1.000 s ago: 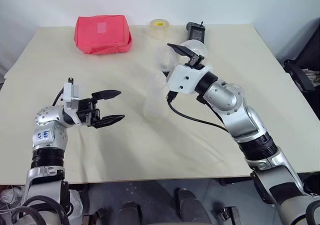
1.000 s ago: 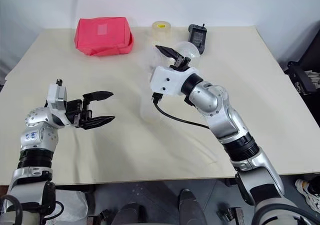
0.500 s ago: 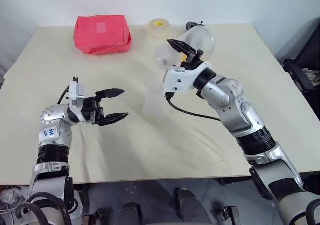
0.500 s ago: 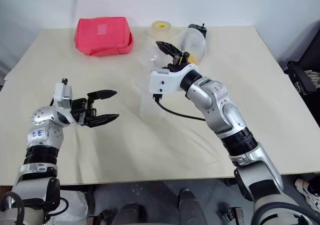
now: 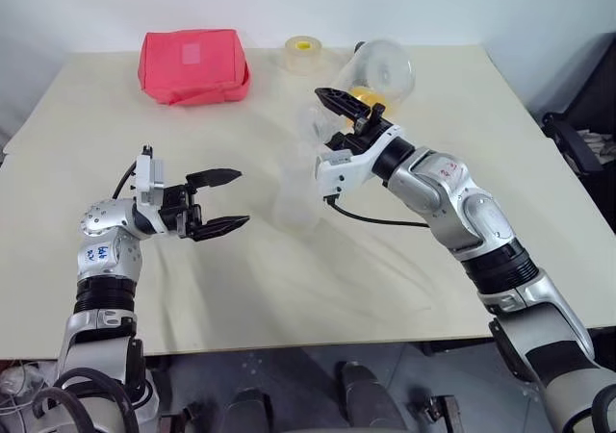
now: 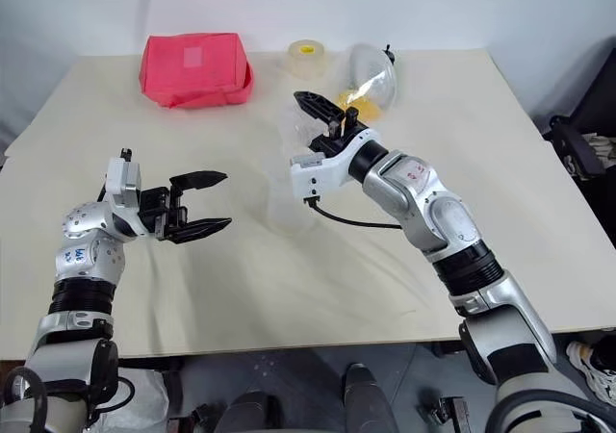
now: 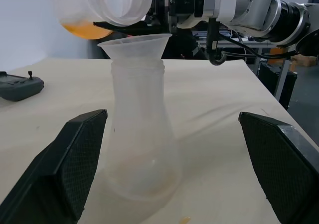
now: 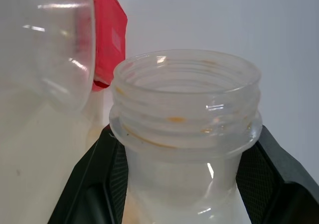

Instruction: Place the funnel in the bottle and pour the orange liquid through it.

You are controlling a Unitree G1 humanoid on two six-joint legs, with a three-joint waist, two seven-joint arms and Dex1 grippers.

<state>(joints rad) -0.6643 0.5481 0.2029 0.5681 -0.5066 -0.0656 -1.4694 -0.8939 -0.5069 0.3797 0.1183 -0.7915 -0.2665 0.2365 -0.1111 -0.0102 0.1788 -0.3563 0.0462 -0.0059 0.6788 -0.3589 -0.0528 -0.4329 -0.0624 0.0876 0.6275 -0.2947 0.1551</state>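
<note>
The bottle (image 7: 137, 149) stands upright mid-table with the funnel (image 7: 134, 44) seated in its neck. My right gripper (image 5: 348, 104) is shut on the threaded neck (image 8: 184, 114) of a clear round jar (image 5: 383, 65), which it holds tilted. The jar's mouth is just above and behind the funnel's rim. The orange liquid (image 7: 82, 31) pools in the low side of the jar's belly; no stream shows. My left gripper (image 5: 219, 203) hovers open to the left of the bottle, fingers pointing at it, holding nothing.
A red pouch (image 5: 192, 63) lies at the back left and a tape roll (image 5: 305, 48) at the back middle. A dark handset (image 7: 20, 87) rests on the table beyond the bottle. The table's right edge borders dark equipment (image 5: 577, 140).
The right wrist has rolled, tipping the jar further over and bringing its mouth closer to the funnel; the orange liquid has shifted inside it. The left gripper stayed open in place.
</note>
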